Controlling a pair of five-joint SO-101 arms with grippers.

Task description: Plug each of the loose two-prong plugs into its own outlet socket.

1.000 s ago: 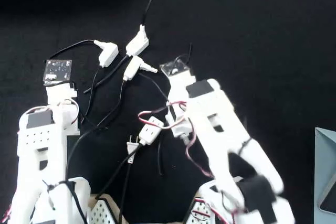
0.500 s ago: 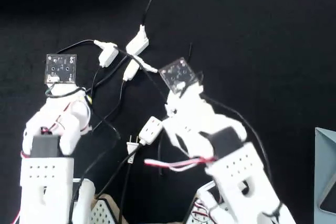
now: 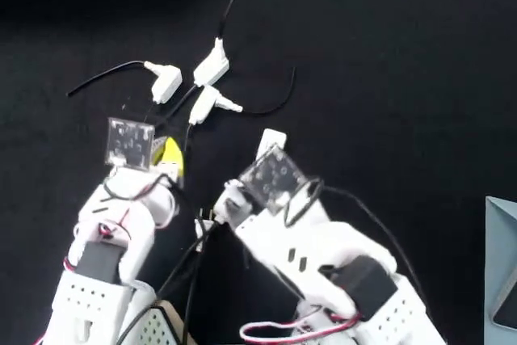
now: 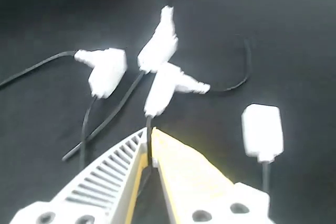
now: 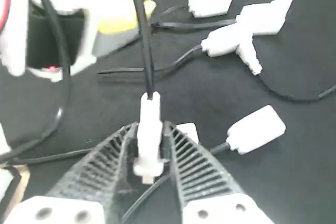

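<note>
High view: black table (image 3: 404,78). A cluster (image 3: 212,65) of three white connectors lies at the far side, their leads fanning out. The left gripper (image 3: 167,151), one finger yellow, sits just near of the cluster, above a thin black cable (image 3: 187,136) that runs back from one connector. A lone white socket (image 3: 272,141) lies near the middle, apart from the cluster. The right gripper (image 3: 222,209) is raised beside the left arm, at a white plug (image 3: 205,230). Left wrist view: left gripper (image 4: 149,132) has its fingertips pinched together with nothing between them. The cluster (image 4: 160,43) is ahead and the socket (image 4: 262,129) off to one side, untouched. Right wrist view: right gripper (image 5: 149,148) is clamped on the plug (image 5: 149,129), which stands upright between the ribbed fingers with its lead rising out the far end. The socket (image 5: 257,127) is nearby on the table and the cluster (image 5: 252,24) farther off. Print cannot be made out
</note>
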